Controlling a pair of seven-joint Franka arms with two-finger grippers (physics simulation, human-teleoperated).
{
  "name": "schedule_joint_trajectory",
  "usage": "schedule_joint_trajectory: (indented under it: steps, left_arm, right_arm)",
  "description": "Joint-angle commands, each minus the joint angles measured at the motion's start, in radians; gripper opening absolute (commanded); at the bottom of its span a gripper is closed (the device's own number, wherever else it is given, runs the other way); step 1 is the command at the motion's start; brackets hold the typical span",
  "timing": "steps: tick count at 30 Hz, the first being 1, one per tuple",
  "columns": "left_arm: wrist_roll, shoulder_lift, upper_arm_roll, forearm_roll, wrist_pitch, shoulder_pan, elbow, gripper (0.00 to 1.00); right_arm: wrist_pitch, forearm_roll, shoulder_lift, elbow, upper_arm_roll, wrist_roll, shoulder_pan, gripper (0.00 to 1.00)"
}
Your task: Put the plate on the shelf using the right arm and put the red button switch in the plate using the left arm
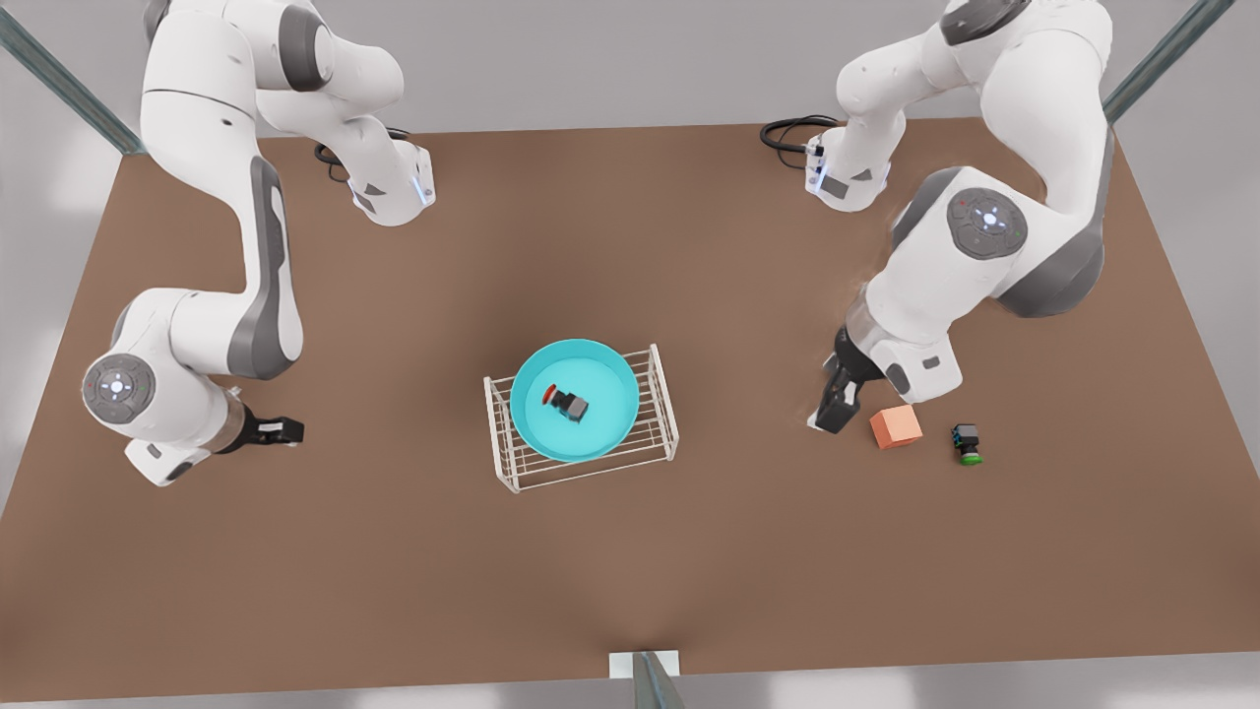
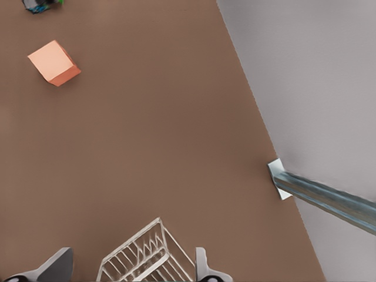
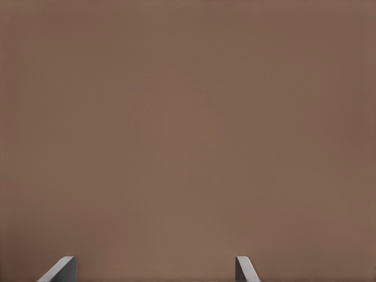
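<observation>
Left pincer (image 1: pixel 285 430) hangs low over the table (image 1: pixel 394 551) on the front view's left, pointing sideways toward the shelf (image 1: pixel 661 414) but well apart from it. From this view I can't judge its gap. The right pincer (image 1: pixel 832 414) points down at bare table on the front view's right, just beside the orange-pink cube (image 1: pixel 896 426), with the green-capped switch (image 1: pixel 967 443) a little beyond. The plate (image 1: pixel 600 433) sits on top of the shelf, and the red button switch (image 1: pixel 566 402) lies inside it, seemingly tipped on its side with the red cap toward the front view's left. I'd judge both placements done; all the next move calls for is keeping both arms clear of the rack so nothing is jostled. Whether the plate sits level on the wires is hard to tell, since it hides most of the grid.

From the left wrist, the left pincer (image 2: pixel 130 275) has its fingers (image 2: pixel 59 264) spread wide with nothing gripped. A corner of the shelf (image 2: pixel 147 258) shows between them, farther off and cut by the picture's edge. The cube (image 2: pixel 54 62) lies well beyond, and the green-capped switch (image 2: pixel 41 4) is clipped at the border. A metal post (image 2: pixel 323 197) meets the table's edge.

From the right wrist, the right pincer (image 3: pixel 155 269) is likewise wide open and empty over plain brown table (image 3: pixel 188 117). How high it hangs I can't tell.
</observation>
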Motion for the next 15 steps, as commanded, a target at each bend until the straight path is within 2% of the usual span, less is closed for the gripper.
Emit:
schedule_joint_trajectory:
  steps: [1,2,3,5,8,10,15]
  left_arm:
    - [1.653,-0.106,0.554,-0.328,-0.454,-0.230,0.023,1.00]
    - [1.715,-0.265,0.708,-0.434,-0.278,-0.279,-0.218,1.00]
    - [1.722,-0.449,0.748,-0.445,-0.003,-0.282,-0.519,1.00]
    - [1.730,-0.397,0.756,-0.466,-0.012,-0.273,-0.450,1.00]
    - [1.753,-0.422,0.793,-0.528,0.020,-0.265,-0.508,1.00]
    - [1.749,-0.367,0.777,-0.494,0.012,-0.271,-0.399,1.00]
    - [1.749,-0.353,0.785,-0.559,0.011,-0.241,-0.401,1.00]
  right_arm:
    - [0.001,0.003,0.007,0.001,0.001,0.025,0.002,1.00]
    - [0.001,0.003,0.010,0.001,0.001,0.025,0.002,1.00]
    - [0.001,0.000,0.012,0.001,0.001,0.025,0.002,1.00]
    - [0.001,0.000,0.020,0.003,0.001,0.024,0.000,1.00]
    - [0.001,-0.001,0.024,0.004,0.001,0.022,-0.001,1.00]
    - [0.001,-0.001,0.027,0.016,0.000,0.019,-0.001,1.00]
    - [0.000,0.002,0.027,0.032,0.000,0.019,-0.003,1.00]
